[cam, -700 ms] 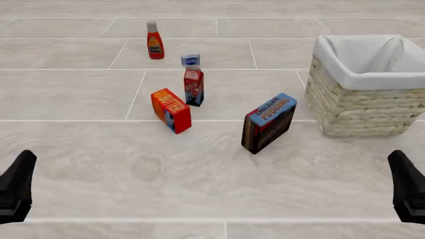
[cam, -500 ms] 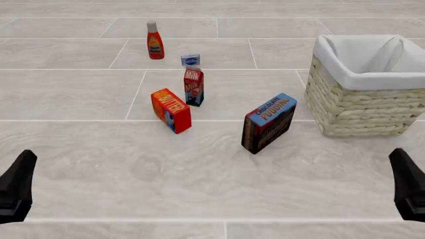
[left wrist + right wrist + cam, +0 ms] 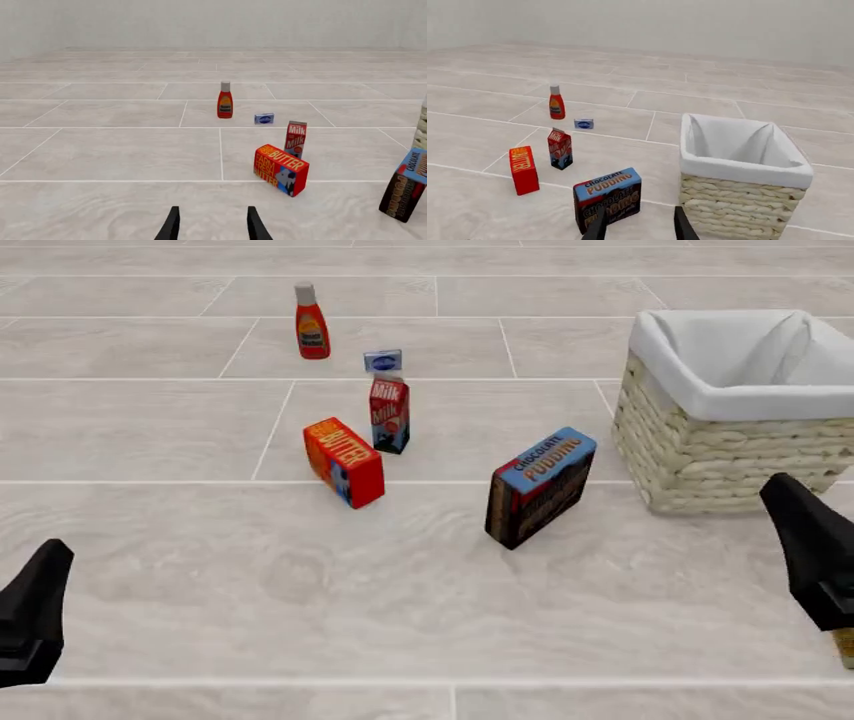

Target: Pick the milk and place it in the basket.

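Observation:
The milk (image 3: 388, 415), a slim red carton with a gabled top, stands upright mid-table; it also shows in the left wrist view as the milk (image 3: 295, 138) and in the right wrist view as the milk (image 3: 560, 148). At the right stands the basket (image 3: 721, 460), pale wicker with a white lining, with nothing visible in the part of its inside that shows (image 3: 734, 205). My left gripper (image 3: 51, 560) sits low at the near left, open with nothing between its fingers (image 3: 172, 225). My right gripper (image 3: 790, 502) hovers just in front of the basket, open, fingers (image 3: 680, 222) bare.
An orange-red butter box (image 3: 344, 461) lies just left of and nearer than the milk. A chocolate pudding box (image 3: 541, 485) leans between the milk and the basket. A ketchup bottle (image 3: 311, 322) and a small blue-white box (image 3: 383, 361) stand behind the milk.
My right gripper has risen and moved forward toward the basket, slightly leftward. The left gripper and all objects stayed put.

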Motion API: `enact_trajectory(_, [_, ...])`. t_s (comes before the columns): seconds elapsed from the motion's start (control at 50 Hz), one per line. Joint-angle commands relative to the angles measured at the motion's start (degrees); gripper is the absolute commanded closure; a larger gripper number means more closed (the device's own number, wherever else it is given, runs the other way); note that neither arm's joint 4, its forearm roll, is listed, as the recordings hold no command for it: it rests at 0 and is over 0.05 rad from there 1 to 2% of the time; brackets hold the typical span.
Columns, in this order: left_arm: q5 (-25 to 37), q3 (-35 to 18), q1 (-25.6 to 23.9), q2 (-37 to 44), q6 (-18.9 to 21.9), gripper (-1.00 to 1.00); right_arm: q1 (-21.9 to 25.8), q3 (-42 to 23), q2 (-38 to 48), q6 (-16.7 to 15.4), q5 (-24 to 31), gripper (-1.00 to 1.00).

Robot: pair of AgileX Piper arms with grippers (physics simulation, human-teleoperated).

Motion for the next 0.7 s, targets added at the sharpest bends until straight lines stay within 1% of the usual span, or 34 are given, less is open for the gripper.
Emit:
enact_trajectory(0.02, [0.0, 0.0, 0.0, 0.0, 0.0, -1.0, 7.3, -6.7, 11.4, -1.7, -4.4, -1.0])
enact_trajectory(0.04, [0.0, 0.0, 0.0, 0.1, 0.0, -1.0, 9.5, -8.3, 14.1, 0.1, -4.8, -1.0])
enact_trajectory(0.08, [0.0, 0.0, 0.0, 0.1, 0.0, -1.0, 11.2, -9.8, 16.9, 0.1, -5.6, -1.0])
enact_trajectory(0.1, [0.0, 0.0, 0.0, 0.0, 0.0, -1.0, 10.8, -10.2, 17.7, -1.2, -6.2, -1.0])
enact_trajectory(0.12, [0.0, 0.0, 0.0, 0.1, 0.0, -1.0, 11.0, -11.2, 20.0, -3.9, -7.6, -1.0])
enact_trajectory(0.14, [0.0, 0.0, 0.0, 0.1, 0.0, -1.0, 11.0, -11.2, 20.0, -3.9, -7.6, -1.0])
enact_trajectory(0.16, [0.0, 0.0, 0.0, 0.0, 0.0, -1.0, 11.9, -13.0, 21.9, -3.3, -7.5, -1.0])
enact_trajectory(0.2, [0.0, 0.0, 0.0, 0.0, 0.0, -1.0, 12.2, -14.5, 24.1, -4.3, -7.8, -1.0])
enact_trajectory(0.24, [0.0, 0.0, 0.0, 0.0, 0.0, -1.0, 12.6, -16.5, 27.0, -6.4, -8.6, -1.0])
enact_trajectory(0.34, [0.0, 0.0, 0.0, 0.1, 0.0, -1.0, 15.1, -21.1, 33.1, -7.3, -9.2, -1.0])
enact_trajectory(0.38, [0.0, 0.0, 0.0, 0.1, 0.0, -1.0, 16.1, -22.4, 35.5, -8.1, -9.2, -1.0])
enact_trajectory(0.4, [0.0, 0.0, 0.0, 0.1, 0.0, -1.0, 16.7, -23.0, 36.8, -8.8, -9.7, -1.0])
enact_trajectory(0.42, [0.0, 0.0, 0.0, 0.0, 0.0, -1.0, 17.2, -24.1, 39.0, -10.5, -10.4, -1.0])
enact_trajectory(0.54, [0.0, 0.0, 0.0, 0.1, 0.0, -1.0, 19.8, -28.3, 44.4, -10.9, -9.7, -1.0])
enact_trajectory(0.6, [0.0, 0.0, 0.0, 0.0, 0.0, -1.0, 20.4, -31.0, 47.9, -12.0, -9.7, -1.0])
enact_trajectory(0.7, [0.0, 0.0, 0.0, 0.0, 0.0, -1.0, 21.3, -34.3, 51.1, -12.7, -8.8, -1.0])
